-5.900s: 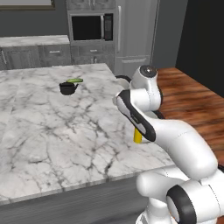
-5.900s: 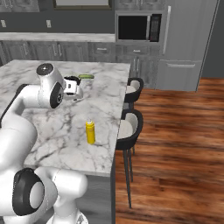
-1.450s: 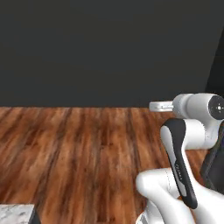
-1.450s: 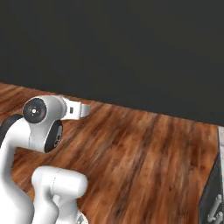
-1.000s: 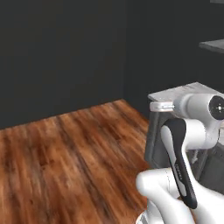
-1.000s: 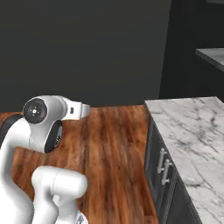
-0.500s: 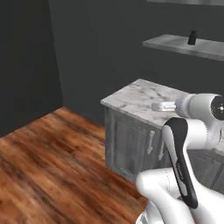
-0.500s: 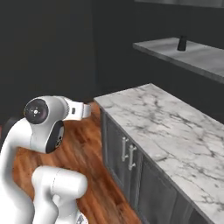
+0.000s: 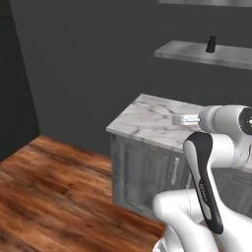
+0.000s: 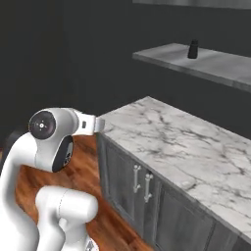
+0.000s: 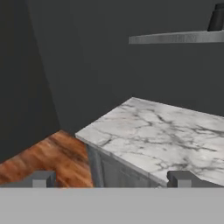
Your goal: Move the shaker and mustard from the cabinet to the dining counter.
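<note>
Fingers [image 11: 43,178] spread wide, holding nothing.
Hovered near counter [image 11: 166,131]; shaker [image 10: 193,49] stood on shelf [image 10: 215,62] above counter.

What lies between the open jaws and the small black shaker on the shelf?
In the hand view, marble counter top, then bare dark wall up to the grey stone-look shelf bearing the small black shaker.

Open air lay above the marble counter [image 10: 181,142].
Only the shaker [image 10: 193,49] stood on the cabinet [image 10: 215,66] shelf overhead.
</note>
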### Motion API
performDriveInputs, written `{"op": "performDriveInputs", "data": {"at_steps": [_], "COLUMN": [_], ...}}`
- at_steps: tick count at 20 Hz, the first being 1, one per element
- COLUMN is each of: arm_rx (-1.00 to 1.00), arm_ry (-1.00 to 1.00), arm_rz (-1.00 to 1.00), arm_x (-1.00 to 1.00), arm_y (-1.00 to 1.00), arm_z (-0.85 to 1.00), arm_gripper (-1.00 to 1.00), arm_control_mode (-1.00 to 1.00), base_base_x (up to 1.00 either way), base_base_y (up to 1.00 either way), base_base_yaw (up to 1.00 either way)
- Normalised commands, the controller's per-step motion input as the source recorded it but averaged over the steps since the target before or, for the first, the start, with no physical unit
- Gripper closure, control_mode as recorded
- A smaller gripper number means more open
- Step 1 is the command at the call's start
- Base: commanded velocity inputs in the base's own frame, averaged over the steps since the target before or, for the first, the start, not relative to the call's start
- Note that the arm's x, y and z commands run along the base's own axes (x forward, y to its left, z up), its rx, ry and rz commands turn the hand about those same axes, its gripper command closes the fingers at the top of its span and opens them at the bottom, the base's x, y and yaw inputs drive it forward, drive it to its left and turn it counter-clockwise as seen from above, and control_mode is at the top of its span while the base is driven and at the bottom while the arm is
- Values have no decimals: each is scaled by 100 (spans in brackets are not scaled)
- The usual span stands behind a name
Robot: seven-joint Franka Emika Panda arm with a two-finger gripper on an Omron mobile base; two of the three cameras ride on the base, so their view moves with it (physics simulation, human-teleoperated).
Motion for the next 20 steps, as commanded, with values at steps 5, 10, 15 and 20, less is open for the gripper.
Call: {"op": "performDriveInputs", "data": {"at_steps": [5,10,15,20], "arm_rx": [0,0,0,0], "arm_ry": [0,0,0,0], "arm_rz": [0,0,0,0], "arm_x": [0,0,0,0], "arm_y": [0,0,0,0], "arm_z": [0,0,0,0], "arm_gripper": [-100,-100,-100,-100], "arm_control_mode": [100,100,100,100], "base_base_x": [11,0,30,64], "base_base_y": [39,14,52,83], "base_base_yaw": [-46,-56,-46,-29]}}
